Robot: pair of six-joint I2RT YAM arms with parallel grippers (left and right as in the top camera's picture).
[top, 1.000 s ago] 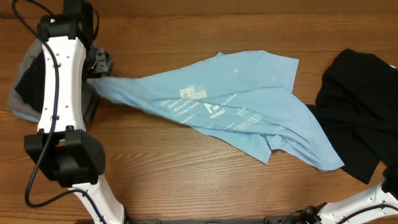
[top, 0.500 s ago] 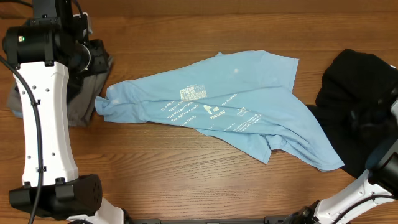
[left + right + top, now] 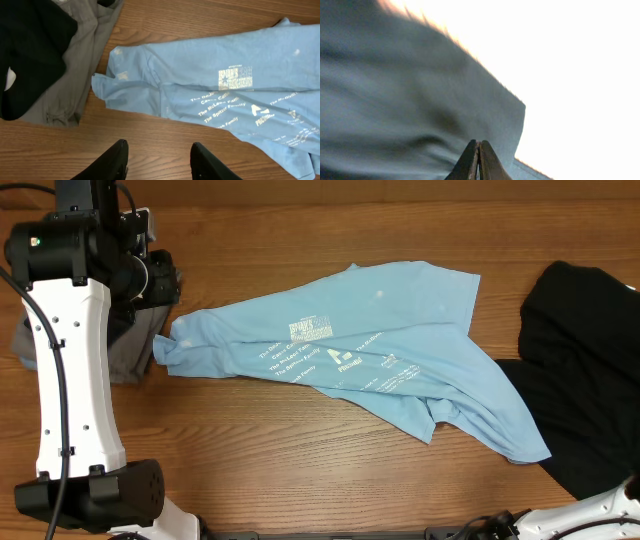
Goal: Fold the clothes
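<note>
Wood-grain table (image 3: 300, 465) bears light-blue T-shirt (image 3: 390, 330), black garment (image 3: 590, 370).

Overhead: you get bright, even light on the table (image 3: 300, 440), with small, soft shadows.
Left wrist: sharp; you can read letters on the light-blue T-shirt (image 3: 225, 60).
Right wrist: all smeared and blurry; white glare fills your right side.

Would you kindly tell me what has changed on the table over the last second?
The left gripper let go of the light-blue T-shirt's stretched end and lifted away, now open; the end slackened rightward. The right arm swept over the black garment and withdrew. The grey garment stayed.
</note>
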